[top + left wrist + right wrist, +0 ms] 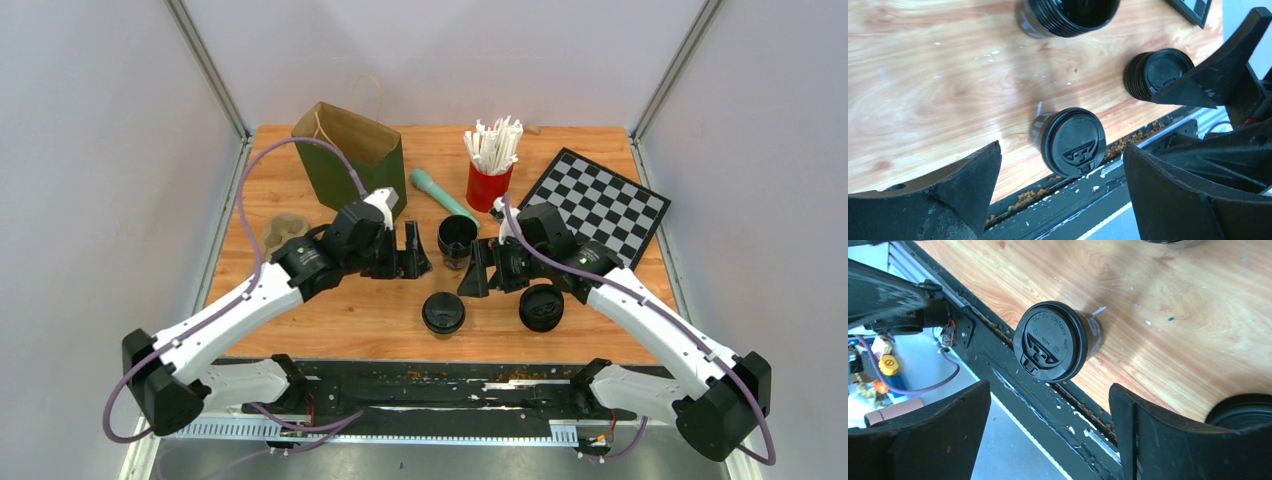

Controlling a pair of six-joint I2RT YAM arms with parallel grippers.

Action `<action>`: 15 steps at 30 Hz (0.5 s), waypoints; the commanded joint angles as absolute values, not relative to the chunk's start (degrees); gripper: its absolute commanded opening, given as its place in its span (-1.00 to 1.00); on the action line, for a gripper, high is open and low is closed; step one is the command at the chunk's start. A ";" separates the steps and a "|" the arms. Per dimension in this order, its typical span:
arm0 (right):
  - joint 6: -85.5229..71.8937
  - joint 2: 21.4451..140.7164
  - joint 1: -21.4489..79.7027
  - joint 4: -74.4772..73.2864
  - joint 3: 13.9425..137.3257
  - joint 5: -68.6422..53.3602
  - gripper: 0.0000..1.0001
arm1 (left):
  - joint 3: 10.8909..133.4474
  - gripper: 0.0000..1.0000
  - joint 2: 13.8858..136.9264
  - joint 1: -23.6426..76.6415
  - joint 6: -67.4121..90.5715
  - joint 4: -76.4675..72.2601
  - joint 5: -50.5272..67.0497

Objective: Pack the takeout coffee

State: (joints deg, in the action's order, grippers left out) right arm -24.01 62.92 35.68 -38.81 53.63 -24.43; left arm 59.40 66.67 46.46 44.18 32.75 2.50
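While the left fingers (973,180) and right fingers (948,425) are spread wide and empty, the black lidded takeout coffee cup (443,313) is seen upright at six o'clock on the wooden surface (340,310). Judged light, slick and crushable, it is best gripped gently below the lid.

- You have the open cup (457,241) mid-worktop (330,320), flanked by the left gripper (412,255) and the right gripper (485,268).
- In front of it stands the lidded cup (442,313). The lid stack (541,307) sits to that cup's right, apart from it.
- Behind the open cup lies the handled tool (443,197), with the straw holder (489,185) just to its right.
- The paper bag (350,155) stands back left, and the chessboard (597,203) lies back right.
- The cup carrier (283,232) rests near the left edge, in front of the bag.
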 commanded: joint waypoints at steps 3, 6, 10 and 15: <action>-20.33 62.35 35.60 -45.88 61.40 -14.83 0.93 | 64.99 1.00 59.69 46.41 38.43 50.17 -11.31; -20.06 63.44 37.14 -46.91 63.94 -12.21 1.00 | 63.77 1.00 55.92 46.41 38.70 53.41 -13.37; -20.93 65.09 41.56 -46.93 66.06 -7.84 1.00 | 60.65 1.00 51.62 46.41 39.81 55.52 -15.76; -21.66 67.81 48.59 -47.05 67.84 -1.95 0.99 | 56.37 1.00 46.37 46.41 40.76 55.11 -17.13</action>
